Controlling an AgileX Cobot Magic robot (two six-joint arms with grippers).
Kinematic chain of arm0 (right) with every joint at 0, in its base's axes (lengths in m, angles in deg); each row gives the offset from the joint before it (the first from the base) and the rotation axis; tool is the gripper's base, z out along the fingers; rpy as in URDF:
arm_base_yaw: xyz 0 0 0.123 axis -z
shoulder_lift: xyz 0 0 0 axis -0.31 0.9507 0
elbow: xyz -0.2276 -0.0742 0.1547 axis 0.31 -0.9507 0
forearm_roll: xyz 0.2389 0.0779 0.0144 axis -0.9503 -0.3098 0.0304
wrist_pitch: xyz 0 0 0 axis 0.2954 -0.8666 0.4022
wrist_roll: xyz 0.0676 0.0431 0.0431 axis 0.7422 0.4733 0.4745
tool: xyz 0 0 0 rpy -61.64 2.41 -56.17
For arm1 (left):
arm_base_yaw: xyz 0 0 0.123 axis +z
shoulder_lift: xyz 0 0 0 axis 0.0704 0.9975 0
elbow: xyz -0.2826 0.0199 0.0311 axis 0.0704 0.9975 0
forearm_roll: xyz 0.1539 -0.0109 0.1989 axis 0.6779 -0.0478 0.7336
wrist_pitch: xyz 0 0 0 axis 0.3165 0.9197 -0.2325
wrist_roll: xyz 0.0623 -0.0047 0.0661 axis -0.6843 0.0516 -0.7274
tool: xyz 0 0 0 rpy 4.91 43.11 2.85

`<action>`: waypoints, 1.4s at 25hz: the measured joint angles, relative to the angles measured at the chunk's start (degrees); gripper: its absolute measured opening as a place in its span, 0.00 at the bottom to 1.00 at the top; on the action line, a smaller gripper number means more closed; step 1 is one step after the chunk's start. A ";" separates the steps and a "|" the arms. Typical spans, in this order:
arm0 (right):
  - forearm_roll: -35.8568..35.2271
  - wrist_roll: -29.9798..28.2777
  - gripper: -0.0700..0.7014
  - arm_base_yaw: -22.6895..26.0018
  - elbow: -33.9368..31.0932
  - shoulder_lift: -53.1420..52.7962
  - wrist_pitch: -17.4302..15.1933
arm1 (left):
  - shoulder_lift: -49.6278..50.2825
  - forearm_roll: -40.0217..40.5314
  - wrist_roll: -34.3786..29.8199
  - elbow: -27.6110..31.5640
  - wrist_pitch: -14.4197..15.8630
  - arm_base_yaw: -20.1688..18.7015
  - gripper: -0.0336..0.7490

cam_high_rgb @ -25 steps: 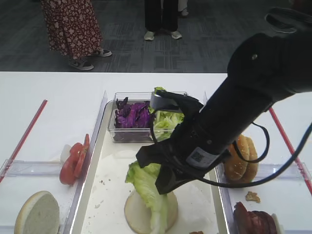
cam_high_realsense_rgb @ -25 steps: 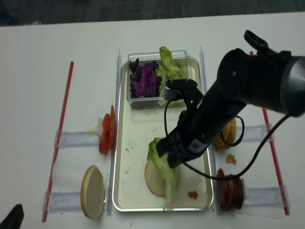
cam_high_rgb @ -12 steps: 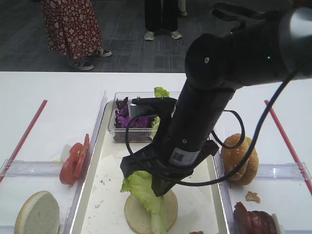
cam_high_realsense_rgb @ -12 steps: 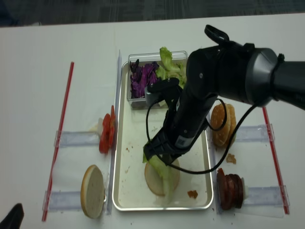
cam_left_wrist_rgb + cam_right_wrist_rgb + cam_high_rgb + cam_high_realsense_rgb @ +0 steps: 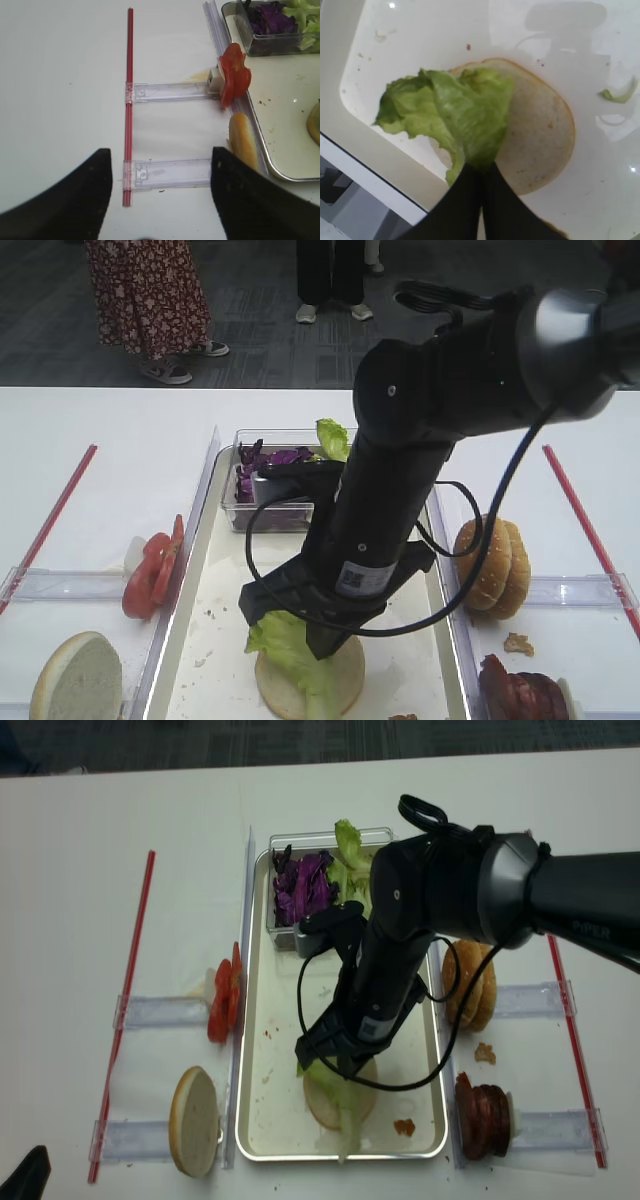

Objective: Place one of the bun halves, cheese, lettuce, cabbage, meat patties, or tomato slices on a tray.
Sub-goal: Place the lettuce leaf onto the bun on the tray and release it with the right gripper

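My right gripper (image 5: 481, 167) is shut on a light-green ruffled lettuce leaf (image 5: 455, 110). The leaf hangs from the tips onto a cut-face-up bun half (image 5: 540, 145) lying on the tray (image 5: 445, 35). From above, the right arm covers much of the tray (image 5: 262, 1020); the lettuce (image 5: 340, 1105) trails off the bun half (image 5: 318, 1105) toward the front rim. My left gripper (image 5: 160, 200) stands open over the bare table left of the tray, holding nothing, with another bun half (image 5: 242, 140) and tomato slices (image 5: 234, 77) near its right finger.
A clear tub at the tray's far end holds purple cabbage (image 5: 300, 885) and more lettuce (image 5: 350, 860). Stacked buns (image 5: 468, 985) and meat patties (image 5: 482, 1115) sit right of the tray. Red strips (image 5: 135, 980) and clear plastic holders (image 5: 170, 92) lie on the table. People stand behind it.
The right arm has swung left and lower over the tray with the lettuce in its grip. The leaf now lies across the bun half.
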 joint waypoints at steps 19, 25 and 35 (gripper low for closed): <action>2.92 0.00 0.13 0.00 0.00 0.38 1.18 | 0.00 0.00 0.00 0.00 0.00 0.00 0.57; 2.26 -0.37 0.14 0.00 0.00 0.38 1.48 | 0.00 0.00 0.00 0.00 0.00 0.00 0.57; 0.99 -1.57 0.14 0.00 0.00 0.38 2.35 | 0.00 0.00 0.13 0.00 0.00 0.00 0.57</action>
